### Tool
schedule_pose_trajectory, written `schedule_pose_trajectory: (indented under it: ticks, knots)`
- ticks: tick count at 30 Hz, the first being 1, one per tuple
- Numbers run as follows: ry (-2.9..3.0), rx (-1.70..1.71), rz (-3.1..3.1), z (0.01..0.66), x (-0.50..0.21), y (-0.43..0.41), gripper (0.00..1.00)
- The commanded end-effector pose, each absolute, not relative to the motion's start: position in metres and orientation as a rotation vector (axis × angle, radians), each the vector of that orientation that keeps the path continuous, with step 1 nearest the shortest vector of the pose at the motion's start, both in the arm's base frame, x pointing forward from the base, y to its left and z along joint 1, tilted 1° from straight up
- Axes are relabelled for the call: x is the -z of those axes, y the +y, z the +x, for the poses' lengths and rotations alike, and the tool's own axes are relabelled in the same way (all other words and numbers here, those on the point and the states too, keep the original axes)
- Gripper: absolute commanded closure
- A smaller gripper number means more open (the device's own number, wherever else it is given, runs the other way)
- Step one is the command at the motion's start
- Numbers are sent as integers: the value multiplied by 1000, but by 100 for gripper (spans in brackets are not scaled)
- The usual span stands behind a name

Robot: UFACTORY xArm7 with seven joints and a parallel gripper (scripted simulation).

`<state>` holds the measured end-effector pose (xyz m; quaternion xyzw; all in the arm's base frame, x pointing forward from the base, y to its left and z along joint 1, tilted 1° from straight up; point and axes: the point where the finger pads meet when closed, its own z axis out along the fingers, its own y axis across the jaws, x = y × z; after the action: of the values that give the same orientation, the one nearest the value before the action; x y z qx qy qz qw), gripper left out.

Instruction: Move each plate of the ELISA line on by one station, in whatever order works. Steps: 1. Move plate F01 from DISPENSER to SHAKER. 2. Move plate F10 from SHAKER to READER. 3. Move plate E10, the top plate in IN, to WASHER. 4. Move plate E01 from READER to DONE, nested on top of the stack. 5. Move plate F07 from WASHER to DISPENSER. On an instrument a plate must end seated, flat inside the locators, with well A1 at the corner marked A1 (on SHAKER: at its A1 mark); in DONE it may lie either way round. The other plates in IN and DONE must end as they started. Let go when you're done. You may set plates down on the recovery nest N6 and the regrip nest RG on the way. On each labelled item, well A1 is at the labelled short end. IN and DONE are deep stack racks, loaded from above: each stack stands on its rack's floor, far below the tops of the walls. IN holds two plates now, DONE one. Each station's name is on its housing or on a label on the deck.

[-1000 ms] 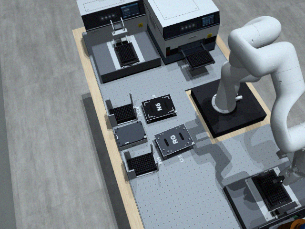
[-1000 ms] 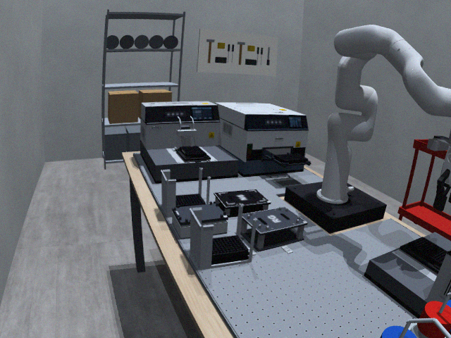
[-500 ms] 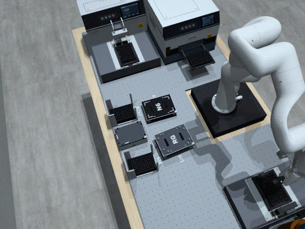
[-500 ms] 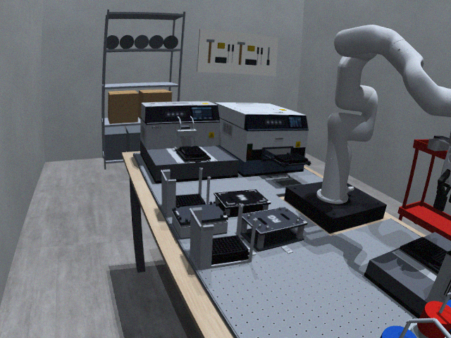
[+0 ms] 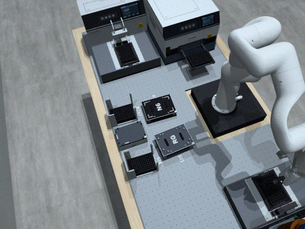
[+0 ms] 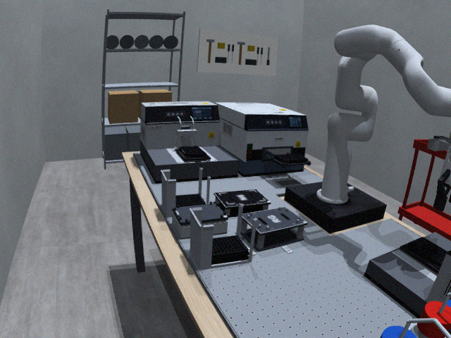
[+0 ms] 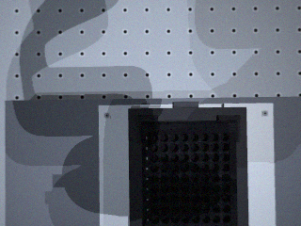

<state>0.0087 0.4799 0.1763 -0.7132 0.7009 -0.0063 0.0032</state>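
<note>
My gripper [image 5: 279, 181] [image 6: 441, 192] is open and empty. It hangs above a black well plate [image 5: 272, 193] [image 6: 424, 251] [image 7: 188, 174] that lies flat on the white carrier of the low instrument [image 5: 236, 197] [image 6: 390, 269] at the near right. The fingers do not show in the wrist view. A second black plate [image 5: 127, 53] [image 6: 192, 153] sits on the back-left instrument. A third plate [image 5: 199, 59] [image 6: 287, 157] lies on the tray of the back-right instrument. Each of the two racks at the left holds black plates: the far rack stack [image 5: 122, 113] [image 6: 189, 200] and the near rack stack [image 5: 142, 163] [image 6: 228, 248]. I cannot read any plate labels.
A grey platform [image 5: 129, 134] [image 6: 204, 214] between the racks carries no plate. Nest N6 [image 5: 159, 107] [image 6: 240, 198] and nest RG [image 5: 174, 139] [image 6: 273, 220] are bare. The arm's black base [image 5: 246, 118] stands at the right. A red cart [image 6: 418, 210] stands beyond the table's right edge.
</note>
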Motion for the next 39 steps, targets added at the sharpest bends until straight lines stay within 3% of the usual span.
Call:
schedule_pose_trajectory:
  ticks: [1, 39]
  knots:
    - [2195, 15, -2233, 9, -178, 481, 0]
    - [2195, 15, -2233, 9, -145, 481, 0]
